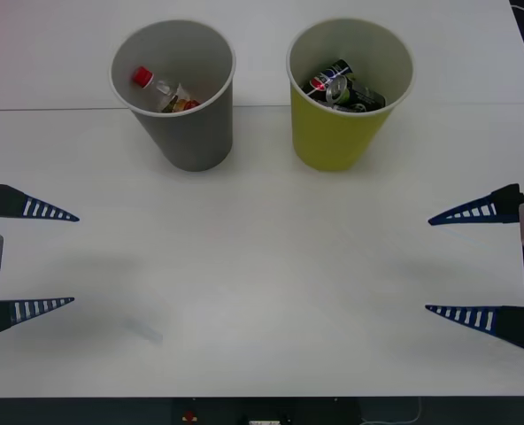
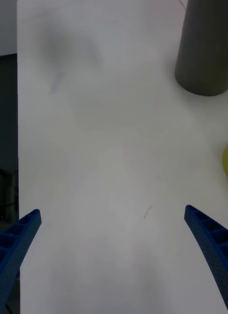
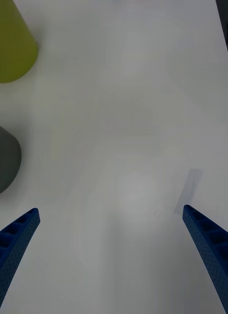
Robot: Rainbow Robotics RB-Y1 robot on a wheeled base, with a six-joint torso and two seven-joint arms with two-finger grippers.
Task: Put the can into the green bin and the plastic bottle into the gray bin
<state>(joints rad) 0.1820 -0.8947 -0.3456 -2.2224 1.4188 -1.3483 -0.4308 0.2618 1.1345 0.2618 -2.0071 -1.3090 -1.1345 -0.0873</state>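
The left pincer (image 1: 74, 258) and the right pincer (image 1: 427, 264) sit nearest the camera, low at the two side edges of the white counter (image 1: 262, 292), each with its blue ribbed fingers spread wide apart and holding nothing. Both point inward toward the middle of the counter, facing each other across a broad bare stretch, well apart from the bins.

Farther back stand two large tapered bins shaped like paper cups, side by side with a gap between them, both upright. The gray bin (image 1: 187, 133) with its pale rim is on the robot's left; inside it lies the small clear plastic bottle (image 1: 163, 90) with a red screw cap, tilted against the inner wall, a bit of yellow-orange label showing. The yellow-green bin (image 1: 333, 133) is on the right and holds crumpled drink cans (image 1: 342, 87), one dark with red, white and blue markings; there seem to be two, though the pile is hard to separate.

A seam between two tabletops runs across behind the bins. From the right wrist the foot of the gray bin (image 2: 204, 54) shows ahead; from the left wrist both the green bin (image 3: 11, 46) and gray bin (image 3: 5, 159) show off to one side.
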